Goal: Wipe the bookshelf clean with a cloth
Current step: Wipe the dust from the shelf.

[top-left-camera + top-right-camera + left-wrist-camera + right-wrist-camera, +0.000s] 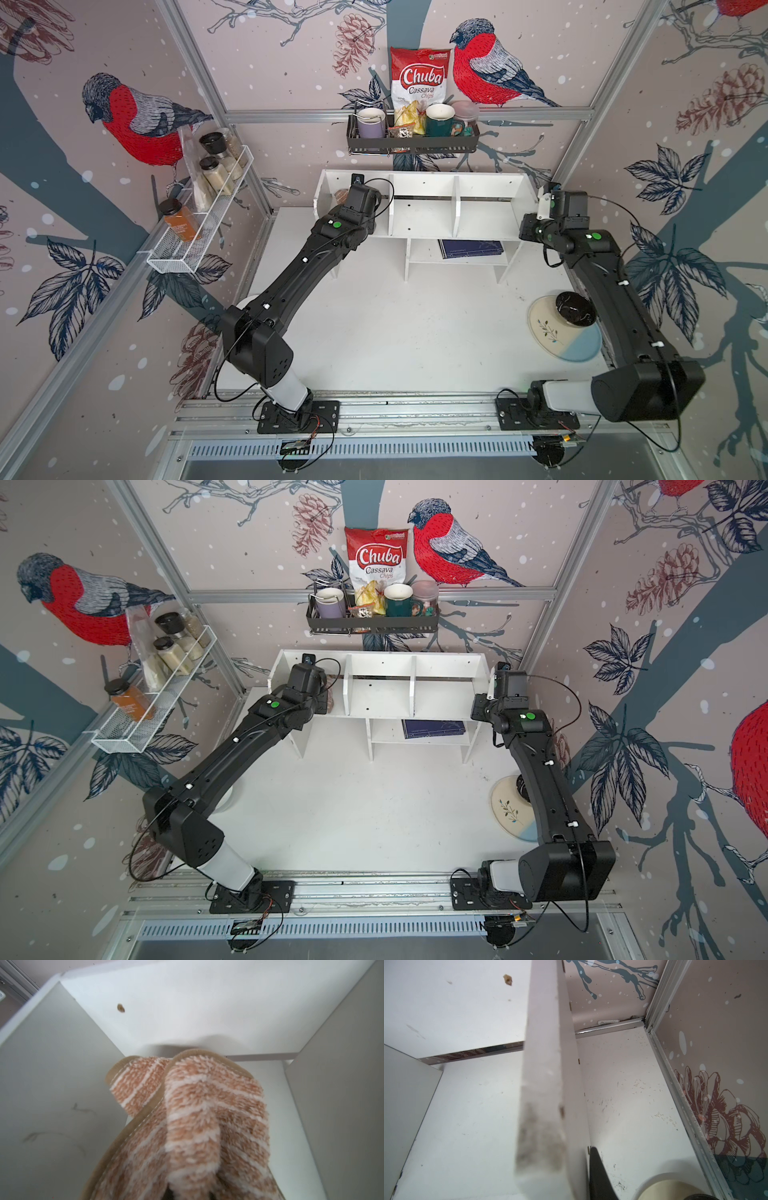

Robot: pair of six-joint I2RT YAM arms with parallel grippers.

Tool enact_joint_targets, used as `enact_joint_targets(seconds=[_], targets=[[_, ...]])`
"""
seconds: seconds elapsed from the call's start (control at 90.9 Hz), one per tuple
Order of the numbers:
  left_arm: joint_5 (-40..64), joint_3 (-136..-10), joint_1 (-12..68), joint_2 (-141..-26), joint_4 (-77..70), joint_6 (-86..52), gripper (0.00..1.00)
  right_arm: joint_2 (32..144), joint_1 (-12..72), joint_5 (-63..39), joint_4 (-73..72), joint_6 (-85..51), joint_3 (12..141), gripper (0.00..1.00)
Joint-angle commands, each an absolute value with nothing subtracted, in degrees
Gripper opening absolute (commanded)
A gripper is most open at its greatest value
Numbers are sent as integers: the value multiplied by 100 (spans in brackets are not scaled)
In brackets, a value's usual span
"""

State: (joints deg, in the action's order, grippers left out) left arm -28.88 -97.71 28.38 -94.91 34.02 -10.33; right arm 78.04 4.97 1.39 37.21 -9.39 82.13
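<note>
Fingers point(596, 1174) of right gripper point(545, 200) clamp bookshelf point(424, 183) end panel; left gripper point(353, 198) clenched on cloth point(207, 1115), leftmost upper compartment. Judged early; other compartments left to wipe.

Robot lab booth dressed up as a home corner: aluminium frame point(291, 114), bird wallpaper point(490, 70), robot arms point(291, 274) bolted to a metal rail point(415, 409), wire rack point(178, 257) of spice jars point(214, 170), black rack point(436, 143) of mugs point(371, 122).

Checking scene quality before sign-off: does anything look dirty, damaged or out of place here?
Yes. The bookshelf's right end panel has a grey, grimy, chipped front edge, and pale crumbs lie scattered on the table beside it. Dark scuffs mark the wall of the compartment where the cloth is.
</note>
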Motion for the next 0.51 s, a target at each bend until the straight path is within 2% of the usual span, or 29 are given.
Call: enact_joint_targets(seconds=[0.0, 0.066, 0.264, 0.374, 0.495], targets=[[-2459, -10414, 2770, -9693, 3183, -1168, 0, 7816, 501, -739, 3857, -1837, 8269, 0], [-2174, -10853, 2739, -9880, 3204, -1178, 0, 7804, 502, -785, 3850, -1848, 8292, 0], [-2473, -11972, 2547, -10372, 3712, -1193, 0, 7838, 501, -814, 3909, -1830, 8401, 0], [-2997, -11805, 2367, -10192, 3858, -1090, 0, 7822, 488, -809, 3929, -1820, 8443, 0], [-3377, -11038, 2250, -9786, 3619, -873, 0, 7822, 462, -822, 3889, -1823, 8406, 0]])
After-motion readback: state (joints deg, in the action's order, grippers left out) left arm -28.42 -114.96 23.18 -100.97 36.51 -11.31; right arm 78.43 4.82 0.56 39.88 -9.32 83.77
